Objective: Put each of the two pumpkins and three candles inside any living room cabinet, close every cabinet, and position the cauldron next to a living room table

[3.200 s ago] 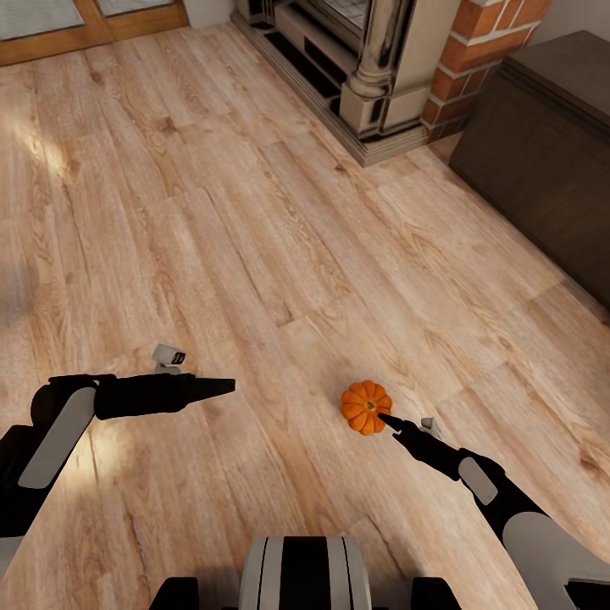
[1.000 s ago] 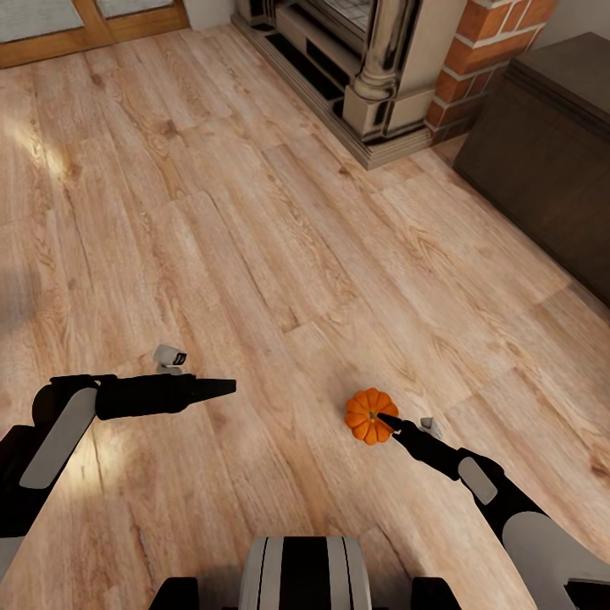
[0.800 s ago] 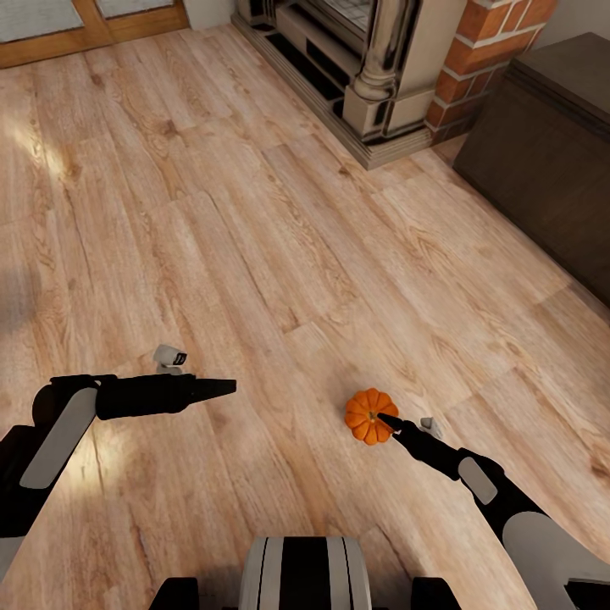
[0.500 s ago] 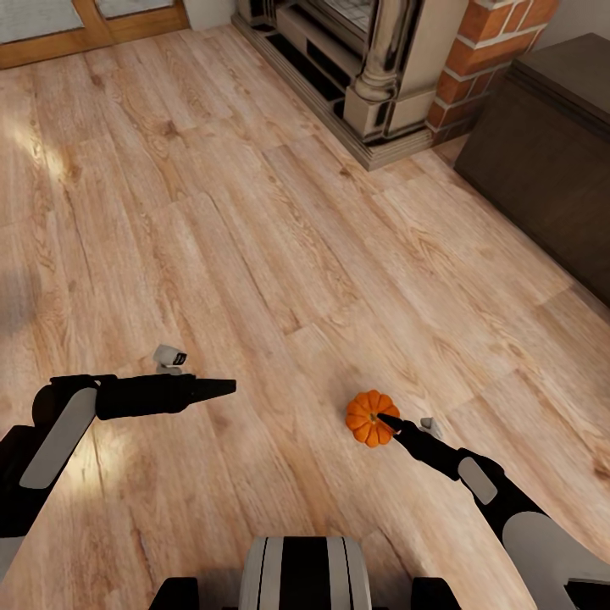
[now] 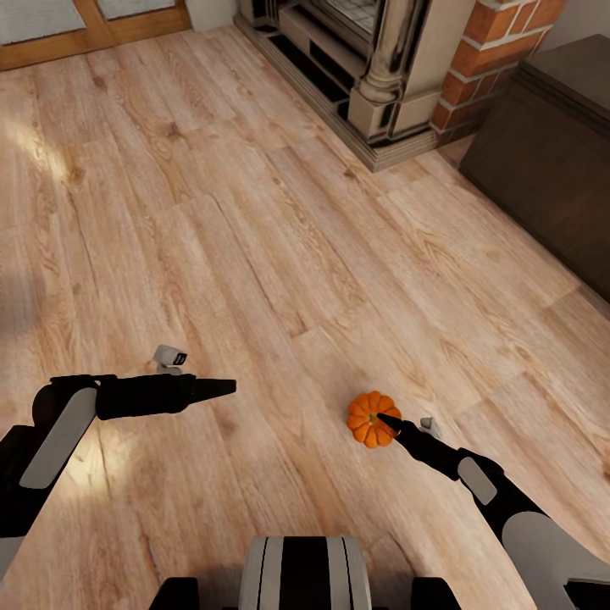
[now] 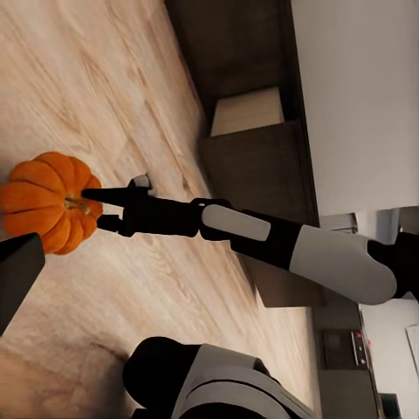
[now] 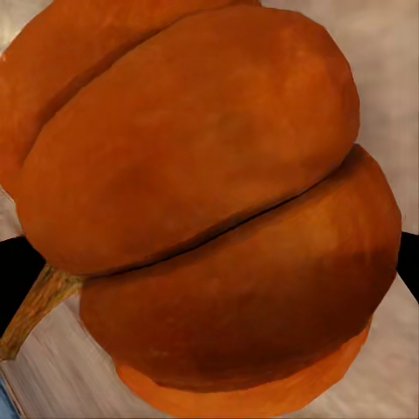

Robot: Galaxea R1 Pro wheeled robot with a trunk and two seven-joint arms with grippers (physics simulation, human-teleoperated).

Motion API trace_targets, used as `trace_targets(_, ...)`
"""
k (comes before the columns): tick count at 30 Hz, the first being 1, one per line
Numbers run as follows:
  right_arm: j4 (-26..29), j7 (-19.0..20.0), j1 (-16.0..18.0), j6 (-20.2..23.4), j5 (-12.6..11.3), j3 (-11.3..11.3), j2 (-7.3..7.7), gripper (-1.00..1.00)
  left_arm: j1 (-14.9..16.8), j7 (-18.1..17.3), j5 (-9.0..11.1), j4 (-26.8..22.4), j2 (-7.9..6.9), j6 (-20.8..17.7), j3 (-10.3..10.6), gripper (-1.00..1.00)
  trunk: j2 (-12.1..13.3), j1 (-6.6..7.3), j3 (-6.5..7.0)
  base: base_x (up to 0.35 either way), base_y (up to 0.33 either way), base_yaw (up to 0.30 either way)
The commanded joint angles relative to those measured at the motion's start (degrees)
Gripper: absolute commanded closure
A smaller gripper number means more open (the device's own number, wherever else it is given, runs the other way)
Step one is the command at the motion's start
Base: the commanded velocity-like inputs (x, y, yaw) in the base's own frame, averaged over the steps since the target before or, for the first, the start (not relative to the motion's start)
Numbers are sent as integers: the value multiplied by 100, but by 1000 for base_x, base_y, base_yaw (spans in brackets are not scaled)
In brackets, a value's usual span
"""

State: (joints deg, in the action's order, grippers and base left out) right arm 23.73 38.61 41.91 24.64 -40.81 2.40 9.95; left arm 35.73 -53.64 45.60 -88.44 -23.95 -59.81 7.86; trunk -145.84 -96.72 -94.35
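Pumpkin [image 5: 371,418]: small, bright orange, ribbed, sits lower right of centre in the head view, over the wooden floor [image 5: 254,212]. Right pincer [image 5: 383,418] has its tip at the pumpkin's stem side. In the right wrist view the pumpkin [image 7: 209,209] is very close, with dark fingertips [image 7: 17,271] at both edges, so the jaws appear spread around it. Cannot tell whether they actually clamp it or whether it is lifted. Left pincer [image 5: 227,387] hangs lower left, holding nothing; its opening cannot be told. Dark brown cabinet [image 5: 551,161] is at upper right, beside the brick fireplace [image 5: 398,76].

Handling guess: light, rigid, smooth rounded skin, likely to roll or slip out. Best hold looks like across the widest ribs, not the thin stem [image 7: 35,305].
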Motion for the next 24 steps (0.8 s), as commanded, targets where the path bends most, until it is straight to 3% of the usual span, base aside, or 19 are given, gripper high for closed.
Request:
trace_targets(1, 0, 8, 1, 49, -24, 23, -2, -100, 4, -15, 2, 2, -4, -19, 5, -100, -1, 1, -3, 7, 26, 0)
trace_targets(8, 0, 6, 1, 49, -24, 19, -2, -100, 4, -15, 2, 2, -4, -19, 5, -100, -1, 1, -3, 2, 9, 0)
trace_targets(9, 0, 6, 1, 49, -24, 18, -2, 100, 4, -15, 2, 2, -4, -19, 5, -100, -1, 1, -3, 0, 2, 0)
trace_targets(24, 0, 6, 3, 50, -24, 15, -2, 100, 4, -15, 1, 2, -3, -19, 5, -100, -1, 1, -3, 0, 0, 0)
